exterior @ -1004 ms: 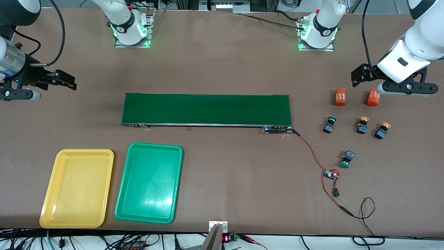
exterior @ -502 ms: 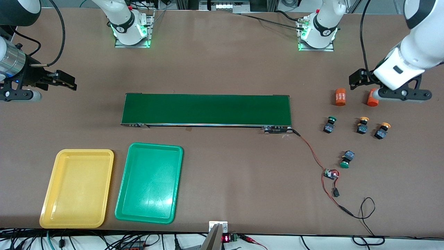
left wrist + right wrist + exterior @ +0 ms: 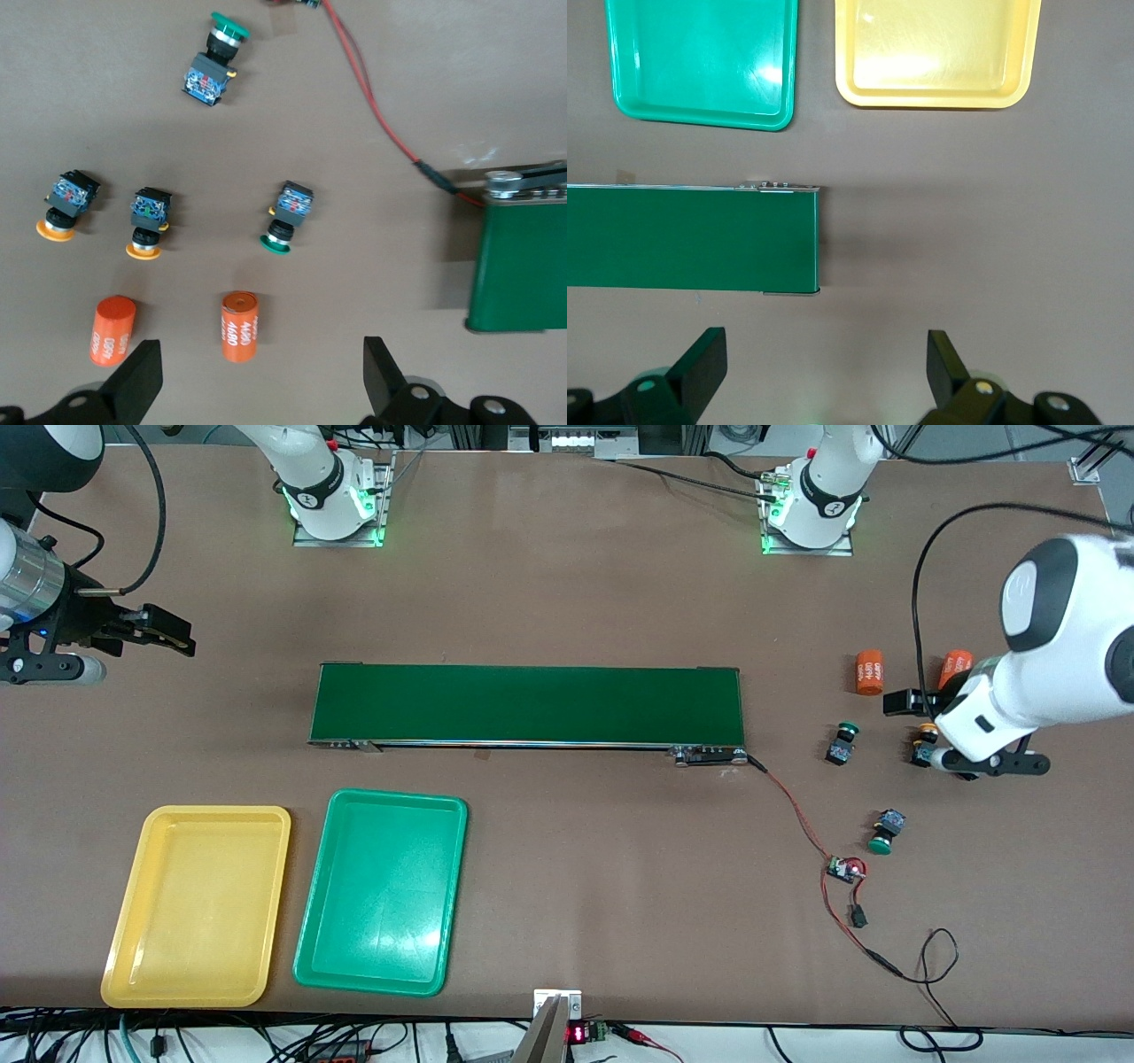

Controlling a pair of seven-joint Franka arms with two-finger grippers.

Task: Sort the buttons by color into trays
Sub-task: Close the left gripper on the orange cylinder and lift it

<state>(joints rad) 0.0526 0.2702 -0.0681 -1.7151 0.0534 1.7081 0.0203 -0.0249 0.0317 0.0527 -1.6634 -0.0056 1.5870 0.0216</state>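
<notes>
The left gripper [image 3: 257,376] hung over the button cluster at the left arm's end of the table, its fingers [image 3: 133,381] spread wide with nothing between them. In the front view the arm's white wrist hid one yellow-capped button entirely and covered a small part of a second [image 3: 926,746]. The left wrist view showed both yellow-capped buttons [image 3: 64,204] [image 3: 149,221] whole, lying side by side. A green-capped button [image 3: 843,744] lay toward the belt's end from them, and another green-capped button [image 3: 885,831] lay nearer the front camera. Two orange cylinders [image 3: 870,671] [image 3: 955,668] lay farther from the camera than the buttons; the second was partly covered by the arm.

The right gripper [image 3: 824,376] waited over bare table at the right arm's end, fingers apart and holding nothing; it was cut off by the frame edge in the front view. The yellow tray [image 3: 199,903] and green tray [image 3: 383,892] lay side by side, nearer the camera than the long green belt [image 3: 527,704], toward the right arm's end. A red-and-black wire [image 3: 797,815] ran from the belt to a small circuit board [image 3: 844,870].
</notes>
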